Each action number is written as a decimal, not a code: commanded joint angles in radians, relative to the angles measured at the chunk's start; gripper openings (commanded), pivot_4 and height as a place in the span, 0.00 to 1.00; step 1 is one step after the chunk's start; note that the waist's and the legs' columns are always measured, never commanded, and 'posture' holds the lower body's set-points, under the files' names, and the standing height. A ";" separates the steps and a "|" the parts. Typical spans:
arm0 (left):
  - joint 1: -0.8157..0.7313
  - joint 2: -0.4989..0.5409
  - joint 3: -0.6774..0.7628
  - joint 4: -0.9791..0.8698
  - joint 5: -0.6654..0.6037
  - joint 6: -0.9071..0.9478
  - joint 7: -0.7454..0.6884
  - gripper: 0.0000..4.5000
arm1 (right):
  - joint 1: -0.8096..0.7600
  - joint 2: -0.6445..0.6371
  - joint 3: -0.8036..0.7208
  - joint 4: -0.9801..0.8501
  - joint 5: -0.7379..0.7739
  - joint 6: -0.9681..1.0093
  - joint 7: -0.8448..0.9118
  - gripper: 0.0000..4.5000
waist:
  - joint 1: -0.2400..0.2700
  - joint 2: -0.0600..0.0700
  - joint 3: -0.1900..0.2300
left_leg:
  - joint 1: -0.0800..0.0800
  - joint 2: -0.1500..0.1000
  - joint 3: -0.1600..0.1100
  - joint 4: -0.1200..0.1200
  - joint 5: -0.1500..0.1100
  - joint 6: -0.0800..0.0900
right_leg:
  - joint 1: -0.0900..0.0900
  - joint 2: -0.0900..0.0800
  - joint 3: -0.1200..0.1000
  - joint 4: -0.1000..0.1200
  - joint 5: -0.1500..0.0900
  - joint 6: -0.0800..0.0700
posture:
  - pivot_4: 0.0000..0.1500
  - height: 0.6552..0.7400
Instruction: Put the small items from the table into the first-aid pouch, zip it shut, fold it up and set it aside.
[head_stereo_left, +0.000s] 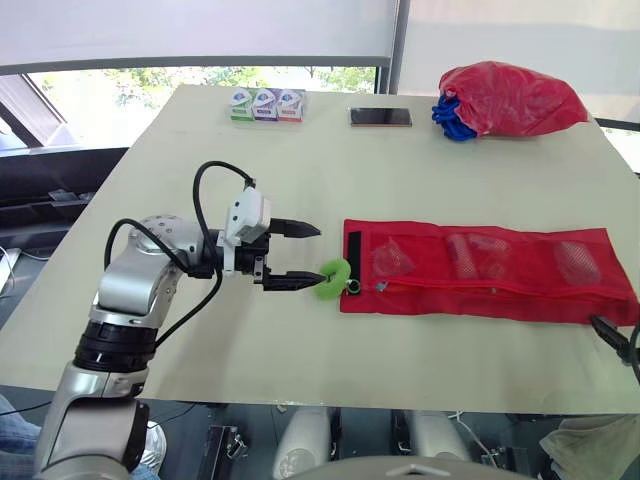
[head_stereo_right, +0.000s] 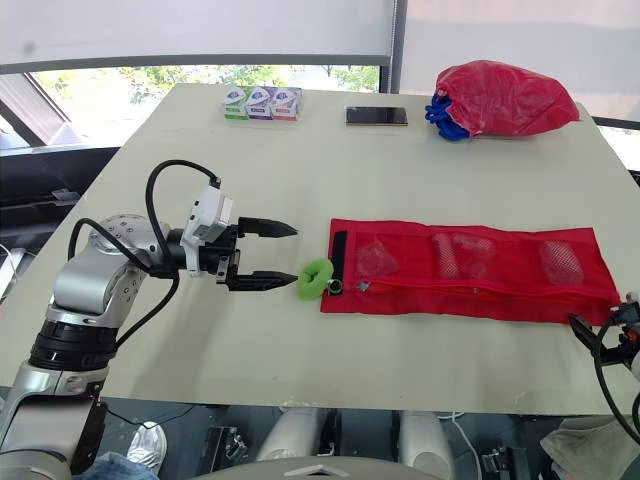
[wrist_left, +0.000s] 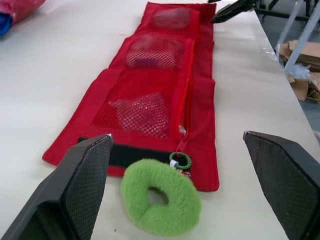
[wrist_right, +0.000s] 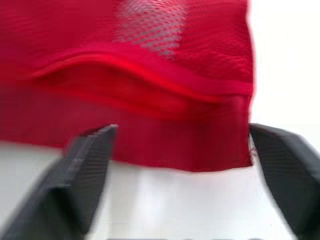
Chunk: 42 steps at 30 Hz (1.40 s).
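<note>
Left wrist view: first-aid pouch (wrist_left: 200, 110) is laid flat, unfolded, on table (head_stereo_left: 300, 170), items seen in mesh pockets, green fluffy ring (wrist_left: 175, 210) hung on zip pull at its end. Left gripper (head_stereo_left: 320, 255) is spread wide, nothing gripped; ring sits between fingers, close to one tip, contact can't be told. Left arm (head_stereo_left: 150, 265) is bent, gripper held level, pointed at pouch. Right gripper (wrist_right: 182, 131) is spread wide at pouch's opposite near corner, nothing held.

red mesh pouch (head_stereo_left: 480, 270), fuzzy green ring (head_stereo_left: 333, 278), black velcro strip (head_stereo_left: 353, 255).
</note>
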 joint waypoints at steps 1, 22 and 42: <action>-0.041 -0.025 0.032 0.052 -0.026 0.029 0.046 1.00 | 0.054 -0.005 -0.105 -0.147 0.095 -0.020 0.132 0.98 | 0.000 0.000 0.000 | 0.000 0.000 0.000 0.000 0.000 0.000 | 0.000 0.000 0.000 0.000 0.000 0.000 | 1.00 1.00; -0.244 -0.226 -0.065 0.465 -0.020 0.438 0.155 1.00 | -0.080 -0.037 -0.088 -0.509 0.577 0.035 0.124 0.98 | 0.001 -0.007 0.002 | -0.001 0.000 -0.001 0.000 0.000 0.000 | 0.000 0.000 0.000 0.000 0.005 0.000 | 1.00 1.00; -0.418 -0.353 0.060 0.737 -0.123 0.815 0.242 1.00 | -0.181 -0.051 0.031 -0.568 0.644 0.015 0.015 0.98 | 0.003 -0.008 0.001 | -0.002 -0.001 -0.003 0.001 0.001 0.001 | 0.000 -0.001 -0.002 -0.001 0.005 0.001 | 1.00 1.00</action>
